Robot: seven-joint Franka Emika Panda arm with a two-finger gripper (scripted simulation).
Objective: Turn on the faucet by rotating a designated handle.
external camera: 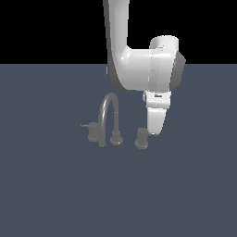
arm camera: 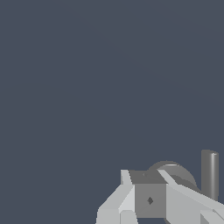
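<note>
Dull grey metal faucet (external camera: pixel 110 121) on flat slate table (external camera: pixel 55 194), arched spout. Stubby cylindrical handle (external camera: pixel 141 138) just beside spout base, glossy white tool (external camera: pixel 151 134) touching it. Wrist view alone shows blocky fingers (arm camera: pixel 150 200) near a round valve top; tool's grip impossible to tell.

the faucet (external camera: pixel 110 121) is dull grey all over, its handle (external camera: pixel 141 138) the same grey. the arm (external camera: pixel 139 65) is glossy white with a grey cap. the counter (external camera: pixel 185 194) is plain slate blue, under a black backdrop. the fingers (arm camera: pixel 131 197) are pale grey.
</note>
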